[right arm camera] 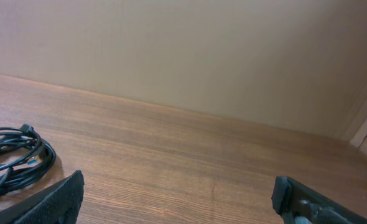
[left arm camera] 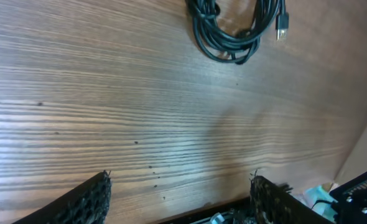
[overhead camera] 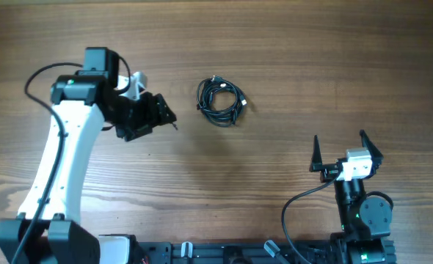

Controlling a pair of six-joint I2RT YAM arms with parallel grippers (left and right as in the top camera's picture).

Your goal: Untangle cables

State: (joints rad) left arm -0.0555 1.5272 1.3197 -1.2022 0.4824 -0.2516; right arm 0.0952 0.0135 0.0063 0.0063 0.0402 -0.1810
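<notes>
Wide wooden counter fills the overhead view, and nothing on it looks sorted out yet. The big white left arm sweeps up from 7 o'clock and reaches in at 9 o'clock. The shorter right arm sits parked down at 5 o'clock. The left jaws stand apart with bare wood between them and nothing gripped, and they point toward 3 o'clock. The right jaws are spread wide and empty too, aimed up toward 12 o'clock. Neither pair touches anything. Now the prize: the cables lie in one tight black coil just above centre, at about 12 o'clock. They are near the left jaws at their 3 o'clock and well apart from the right jaws, off at their 10 o'clock. In the left wrist view the coil sits at 12 o'clock ahead of the jaws, loops stacked on loops, with a small silver plug tip poking out on its 3 o'clock side. My read: the untangling has not begun. The approach, the first grasp and all the pulling apart are left to do.
</notes>
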